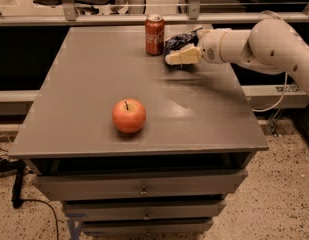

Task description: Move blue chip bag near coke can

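The tool [172, 52] is at the far right part of the bench [94, 74], at the end of a white arm [264, 39] that reaches in from the right side and lies nearly level over the bench top. The tool is open at the blue chip bag [178, 40]. One cream finger [184, 57] lies across the near side of the bag, and the dark crumpled foil bulges out above and behind it. The second finger is mostly hidden by the bag. Whether the bag rests on the bench or hangs just above it cannot be told.

Just beyond the tip of the tool, on the side away from the arm, stands the coke can [154, 34]. It is upright, with its white script facing the camera. The bag's edge is right beside the can, but whether they touch cannot be told.

Well away from the tool, toward the front edge of the bench and further from the arm than the can, sits a red-orange apple [129, 115] with its stem up.

Below the bench top, under and in front of the tool, are grey drawers [144, 189]. A black cable [29, 200] lies on the speckled floor [289, 194], far from the tool at the lower left. Behind the tool, past the bench's far edge, runs a metal rail [109, 18].
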Controlling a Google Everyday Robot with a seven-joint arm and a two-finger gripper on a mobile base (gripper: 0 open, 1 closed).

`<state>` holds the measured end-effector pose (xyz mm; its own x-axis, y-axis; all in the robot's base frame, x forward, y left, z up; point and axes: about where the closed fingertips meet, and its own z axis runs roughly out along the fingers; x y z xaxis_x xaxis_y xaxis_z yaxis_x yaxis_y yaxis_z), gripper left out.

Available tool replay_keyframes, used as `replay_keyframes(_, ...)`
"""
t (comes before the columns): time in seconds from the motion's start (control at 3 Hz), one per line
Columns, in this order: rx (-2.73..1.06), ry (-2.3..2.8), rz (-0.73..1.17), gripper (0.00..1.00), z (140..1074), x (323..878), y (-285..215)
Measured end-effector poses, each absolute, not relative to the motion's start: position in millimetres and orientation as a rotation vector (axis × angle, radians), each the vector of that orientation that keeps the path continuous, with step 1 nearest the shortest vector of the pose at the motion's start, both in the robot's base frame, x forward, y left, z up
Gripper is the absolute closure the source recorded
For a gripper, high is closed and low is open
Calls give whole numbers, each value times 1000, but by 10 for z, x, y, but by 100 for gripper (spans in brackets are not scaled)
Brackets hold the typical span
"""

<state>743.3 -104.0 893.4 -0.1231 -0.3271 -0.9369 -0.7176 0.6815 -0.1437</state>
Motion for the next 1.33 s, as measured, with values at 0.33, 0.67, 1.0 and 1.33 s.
replay_keyframes(0.33,-860,1719,435,0,8928,7334,-1049)
replay_keyframes(0.67,-890,1719,441,0,8957,7049,-1175)
replay_keyframes(1.0,-931,1678,464,0,9003,6637,-1489)
replay_keyframes(1.33,-982,1592,477,0,9112,6127,-1873)
